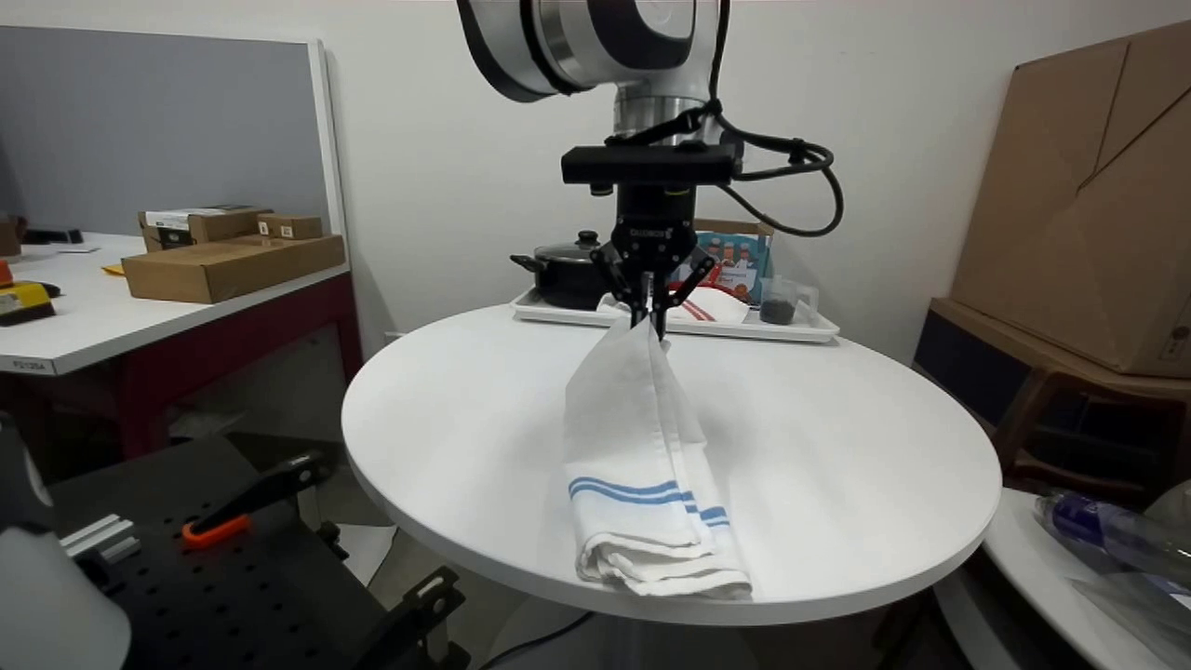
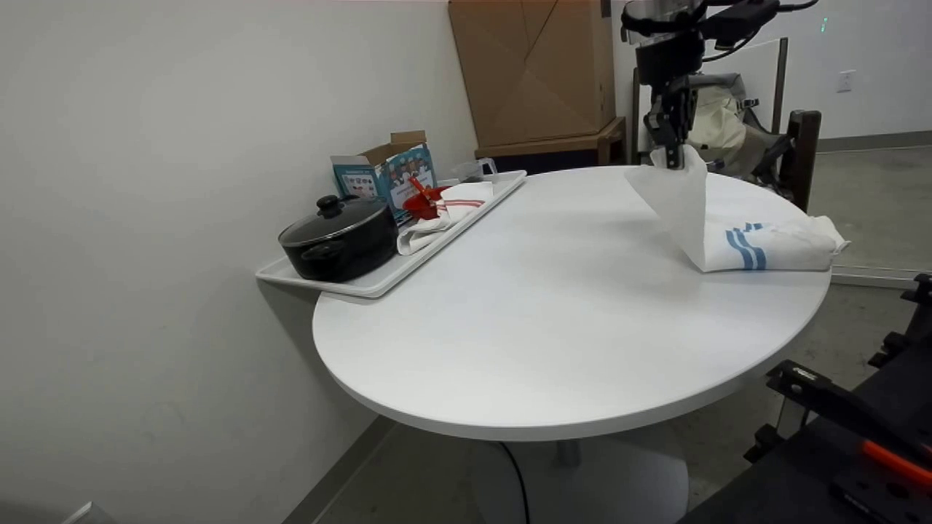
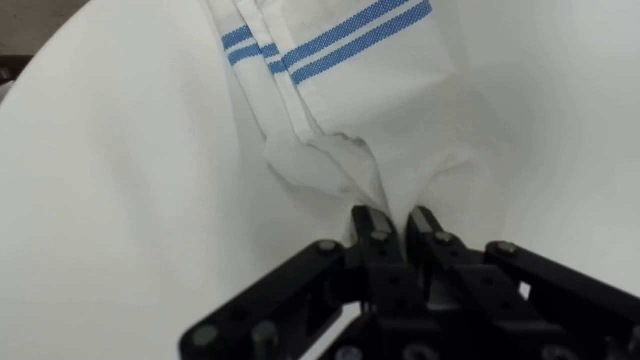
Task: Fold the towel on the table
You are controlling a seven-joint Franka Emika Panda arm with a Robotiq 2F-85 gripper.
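Observation:
The towel (image 1: 628, 419) is white with blue stripes and lies on the round white table (image 1: 447, 437). Its striped part is folded in layers and rests near the table edge in both exterior views (image 2: 779, 251). The other end is lifted and pinched in my gripper (image 1: 649, 326). In the wrist view the fingers (image 3: 397, 217) are shut on a bunched corner of the towel (image 3: 350, 55), with creases running from the fingertips. In an exterior view the gripper (image 2: 676, 159) holds this end above the table top (image 2: 539, 342), and the cloth slopes down from it.
A white tray (image 2: 386, 284) stands at the table's edge by the wall. It holds a black lidded pot (image 2: 342, 236), a red-striped cloth (image 2: 466, 198), a red bowl (image 2: 422, 206), a blue box (image 2: 411, 178) and a clear cup (image 1: 780, 302). A black bench (image 1: 233, 568) with clamps stands near the table.

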